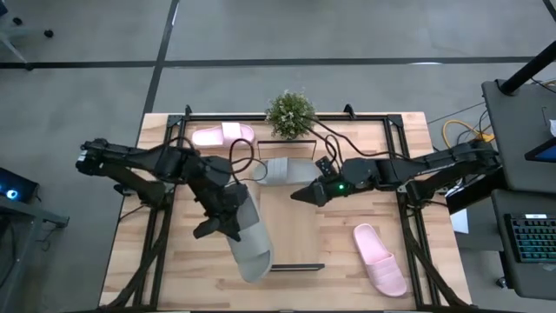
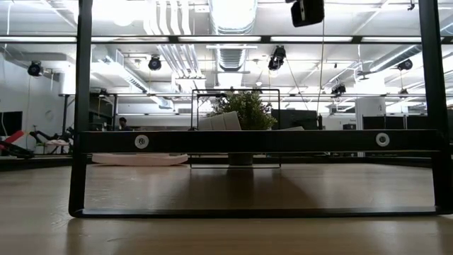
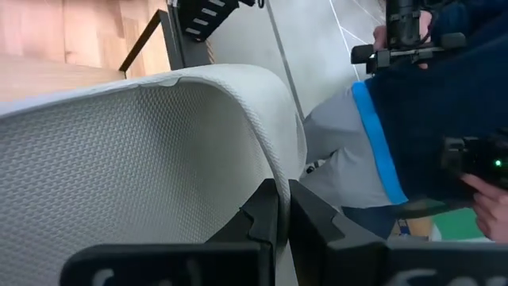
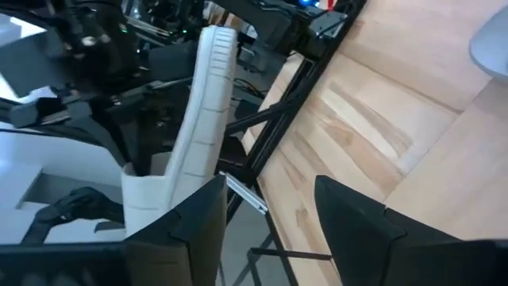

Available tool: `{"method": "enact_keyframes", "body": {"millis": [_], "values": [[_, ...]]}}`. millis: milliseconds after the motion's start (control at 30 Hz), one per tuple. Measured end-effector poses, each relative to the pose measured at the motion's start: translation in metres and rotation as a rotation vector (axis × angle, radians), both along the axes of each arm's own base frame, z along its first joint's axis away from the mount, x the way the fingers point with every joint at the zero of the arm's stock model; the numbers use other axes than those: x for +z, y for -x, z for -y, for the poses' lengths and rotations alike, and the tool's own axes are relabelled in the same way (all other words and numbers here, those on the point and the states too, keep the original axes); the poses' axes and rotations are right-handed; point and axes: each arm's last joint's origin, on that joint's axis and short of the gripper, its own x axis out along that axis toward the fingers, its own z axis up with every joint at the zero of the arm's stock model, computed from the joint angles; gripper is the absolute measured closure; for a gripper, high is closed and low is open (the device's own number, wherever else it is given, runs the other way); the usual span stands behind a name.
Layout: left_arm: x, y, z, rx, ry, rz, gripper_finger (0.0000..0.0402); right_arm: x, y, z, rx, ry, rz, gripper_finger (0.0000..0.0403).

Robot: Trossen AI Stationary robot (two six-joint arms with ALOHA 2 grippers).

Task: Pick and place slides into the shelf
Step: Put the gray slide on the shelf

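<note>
Slides lie and hang in four places. One grey slide (image 1: pixel 248 239) is held by the left claw (image 1: pixel 228 228) over the bench's (image 1: pixel 347 261) near-left part; most of its strap is visible below the claw in the high view, and the smooth lower end pokes out past the shelf's (image 1: pixel 295 230) near-left corner. In the left wrist view this slide (image 3: pixel 151 159) fills most of the left half of the frame, a soft foam with a fine dimpled texture, curving into a smooth rolled edge that the two dark fingers (image 3: pixel 266 214) are pressed together on.

A second grey slide (image 1: pixel 282 169) sits at the shelf's far end, partly covered by cables and by the right arm; the right claw (image 1: pixel 306 195) hovers just beside it with its fingers spread, gripping nothing. In the right wrist view the fingers (image 4: pixel 198 218) stand apart over light, streaky wood grain, and a pale ribbed slide (image 4: pixel 198 119) stands on edge beyond them, its lower part cut off.

One pink slide (image 1: pixel 222 135) lies at the far left, near a small potted plant (image 1: pixel 289 115); its toe end is crossed by a cable. The other pink slide (image 1: pixel 380 259) lies fully visible at the near right, smooth and rounded.

The low view shows mostly a black metal rail (image 2: pixel 255 141).
</note>
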Motion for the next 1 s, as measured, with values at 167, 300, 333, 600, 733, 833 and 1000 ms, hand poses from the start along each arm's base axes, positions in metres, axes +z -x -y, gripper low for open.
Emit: {"method": "enact_keyframes", "body": {"millis": [167, 300, 333, 600, 733, 833, 1000], "values": [[0.003, -0.010, 0.001, -0.029, -0.001, 0.022, 0.0401, -0.004, -0.007, -0.001, -0.007, -0.018, 0.004, 0.0199], [0.000, -0.020, 0.001, -0.059, -0.003, 0.022, 0.0401, -0.003, -0.013, -0.002, -0.009, -0.032, 0.039, 0.0185], [-0.002, -0.023, 0.002, -0.063, -0.003, 0.012, 0.0401, -0.004, -0.014, -0.002, -0.010, -0.033, 0.041, 0.0182], [-0.001, -0.047, 0.003, -0.120, 0.015, 0.031, 0.0401, -0.006, -0.018, -0.002, -0.013, -0.040, 0.046, 0.0167], [0.003, -0.057, 0.003, -0.129, 0.018, 0.047, 0.0401, -0.006, -0.018, -0.002, -0.014, -0.040, 0.050, 0.0163], [0.006, -0.062, 0.001, -0.133, 0.020, 0.064, 0.0401, -0.007, -0.018, -0.003, -0.013, -0.040, 0.047, 0.0163], [0.005, -0.069, -0.003, -0.127, 0.026, 0.060, 0.0401, -0.009, -0.019, -0.003, -0.011, -0.033, 0.040, 0.0161]]}}
